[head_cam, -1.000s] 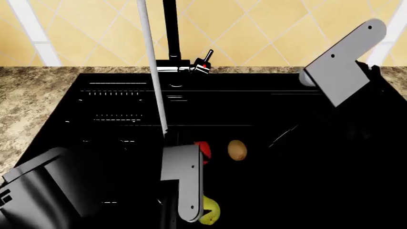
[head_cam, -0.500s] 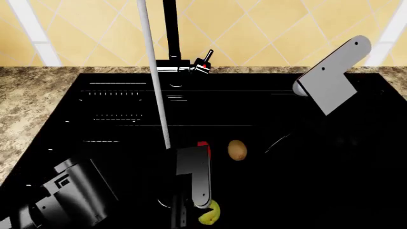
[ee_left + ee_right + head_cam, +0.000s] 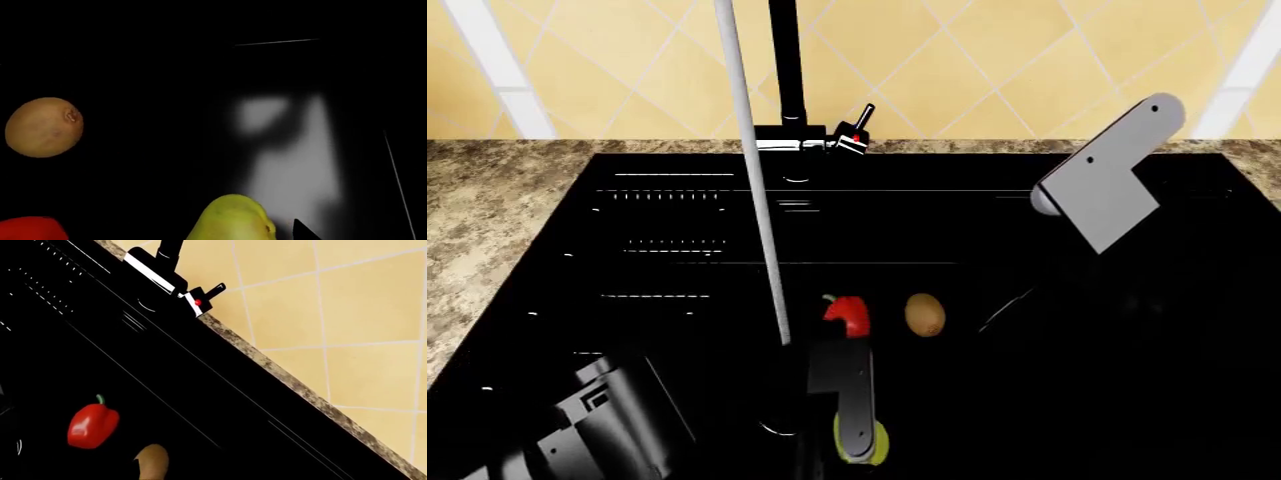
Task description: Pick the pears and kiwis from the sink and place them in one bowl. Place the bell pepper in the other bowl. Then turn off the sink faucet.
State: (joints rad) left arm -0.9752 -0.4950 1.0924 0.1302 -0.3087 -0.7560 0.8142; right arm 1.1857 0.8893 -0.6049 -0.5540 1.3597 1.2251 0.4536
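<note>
A pear [image 3: 232, 220] lies on the floor of the sink [image 3: 667, 230], right under the left gripper [image 3: 857, 440], whose grey link covers most of it in the head view, so only a yellow-green edge shows. In the left wrist view the pear sits close below the camera, with one dark fingertip [image 3: 303, 232] just beside it. The rest of the jaws is out of frame, so I cannot tell whether they are spread or pinching the fruit.

A kiwi [image 3: 925, 314] rests near the middle of the basin, and the bell pepper [image 3: 846, 313] stands just beside it, toward the faucet stream. Only one pear and one kiwi are visible, and no bowl appears in any view.

The sink faucet [image 3: 785, 70] is at the back rim, its red-tipped lever [image 3: 857, 128] beside the base, and a pale stream [image 3: 754, 180] runs down into the basin, so the water seems to be on.

The right arm [image 3: 1108, 180] hangs above the sink's right side, well apart from the fruit. Its gripper is only partly visible.

The task looks barely started: all visible produce is in the sink and the faucet is not yet shut off.

Compared with a second ago, the left arm has moved lower and nearer the robot, uncovering the pepper and covering more of the pear. The right arm has dropped and shifted slightly left. The kiwi has not moved.
</note>
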